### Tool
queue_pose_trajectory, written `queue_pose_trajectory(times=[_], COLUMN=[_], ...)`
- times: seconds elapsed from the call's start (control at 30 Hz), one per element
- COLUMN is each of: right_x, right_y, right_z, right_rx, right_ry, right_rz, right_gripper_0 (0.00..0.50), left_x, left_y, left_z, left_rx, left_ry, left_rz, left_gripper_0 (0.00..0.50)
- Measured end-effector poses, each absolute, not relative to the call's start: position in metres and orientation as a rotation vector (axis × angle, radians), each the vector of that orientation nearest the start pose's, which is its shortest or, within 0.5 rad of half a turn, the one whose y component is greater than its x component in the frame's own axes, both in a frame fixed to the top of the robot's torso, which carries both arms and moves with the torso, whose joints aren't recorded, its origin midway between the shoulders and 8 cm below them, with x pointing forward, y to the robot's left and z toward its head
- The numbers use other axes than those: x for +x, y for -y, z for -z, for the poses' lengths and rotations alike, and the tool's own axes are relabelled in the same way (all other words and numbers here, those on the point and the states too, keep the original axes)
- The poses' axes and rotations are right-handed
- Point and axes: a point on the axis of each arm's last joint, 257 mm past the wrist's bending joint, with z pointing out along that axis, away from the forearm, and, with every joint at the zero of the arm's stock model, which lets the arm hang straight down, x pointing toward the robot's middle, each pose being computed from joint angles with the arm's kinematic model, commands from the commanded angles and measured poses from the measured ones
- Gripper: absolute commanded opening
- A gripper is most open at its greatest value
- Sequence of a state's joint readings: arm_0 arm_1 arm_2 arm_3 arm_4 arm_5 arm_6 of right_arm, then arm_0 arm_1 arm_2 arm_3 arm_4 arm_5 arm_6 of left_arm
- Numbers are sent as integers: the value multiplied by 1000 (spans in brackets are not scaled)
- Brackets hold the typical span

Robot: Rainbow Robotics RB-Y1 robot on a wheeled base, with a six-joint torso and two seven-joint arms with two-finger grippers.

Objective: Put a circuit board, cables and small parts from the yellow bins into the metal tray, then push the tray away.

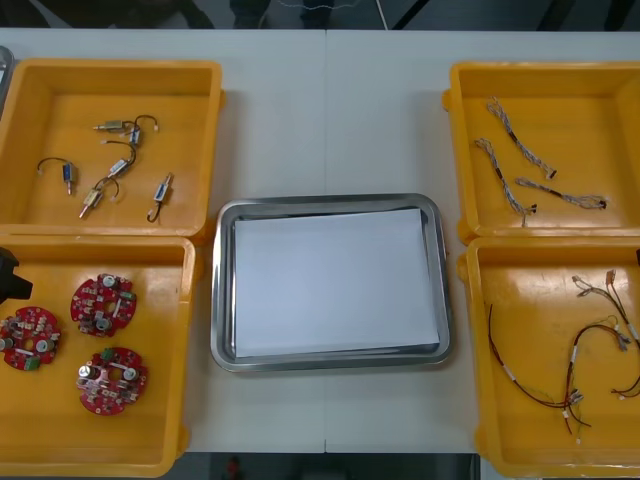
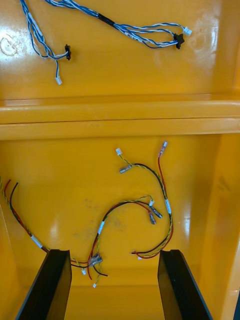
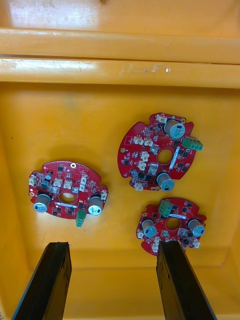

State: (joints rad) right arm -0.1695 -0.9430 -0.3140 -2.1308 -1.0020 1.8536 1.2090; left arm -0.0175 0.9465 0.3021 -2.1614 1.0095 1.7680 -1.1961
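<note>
Three red boards [image 1: 103, 303] lie flat on the floor of the board bin [image 3: 115, 115], straight ahead of my left claw [image 3: 112, 247]. I see that claw hanging over the bin, spread wide, with nothing between its fingers. The nearest board [image 3: 171, 226] sits just past the tip of one finger [image 3: 175, 275]. The second board [image 3: 160, 152] is farther out on the same side, and the third board [image 3: 67, 190] lies out beyond the other finger, apart from both. Past the wall ahead of this claw is the parts bin [image 1: 30, 150], with small metal parts [image 1: 120, 165] scattered on its floor. My right claw [image 2: 114, 252] hangs over the wire bin [image 2: 50, 165], spread just as wide and holding nothing. The red, yellow and black wires [image 2: 150, 210] curl loosely in front of its fingers, one plug end lying close beside a fingertip. Beyond the wall ahead of it, in the cable bin [image 2: 150, 75], lie the blue-and-white cables [image 2: 135, 30]. Between the two claws' bins the tray [image 1: 225, 290] rests flat on the table [image 1: 330, 100], white inside, its rim just beside the bins on either side; whether it touches them I cannot tell.
</note>
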Motion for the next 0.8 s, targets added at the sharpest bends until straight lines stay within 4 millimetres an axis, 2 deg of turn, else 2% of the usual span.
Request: queue_pose_trajectory(times=[0.8], right_x=[375], right_y=[390], right_z=[142], right_rx=[36], right_ry=[-2690], right_rz=[4], right_gripper_0=[500], left_x=[349], left_y=[-392], left_z=[183], left_rx=[-68], left_ry=[-2746], left_rz=[18], left_gripper_0=[500])
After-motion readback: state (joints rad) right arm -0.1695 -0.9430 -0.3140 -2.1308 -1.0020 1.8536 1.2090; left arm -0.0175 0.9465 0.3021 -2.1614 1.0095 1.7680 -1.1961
